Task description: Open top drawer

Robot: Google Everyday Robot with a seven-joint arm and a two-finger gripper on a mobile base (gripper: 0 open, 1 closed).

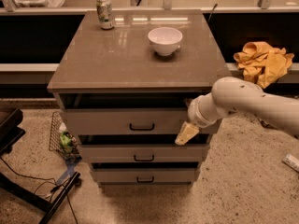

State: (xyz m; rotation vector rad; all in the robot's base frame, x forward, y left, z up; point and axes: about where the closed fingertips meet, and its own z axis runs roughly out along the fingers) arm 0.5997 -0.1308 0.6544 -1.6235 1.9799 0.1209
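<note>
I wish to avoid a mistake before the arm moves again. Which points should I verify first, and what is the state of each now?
1. Top drawer in view, widest front: ok.
2. Gripper at the black handle: not ok; it is at the front's right end, apart from the handle.
3. Gripper touching the front: cannot tell.
4. Drawer fully open: not ok; only a dark gap shows under the tabletop.
5. Bowl and can away from the front edge: ok.

The hand (pixel 187 133) is at the right end of the top drawer (pixel 107 122), below the desk (pixel 117 59) that carries a white bowl (pixel 165 40).
</note>
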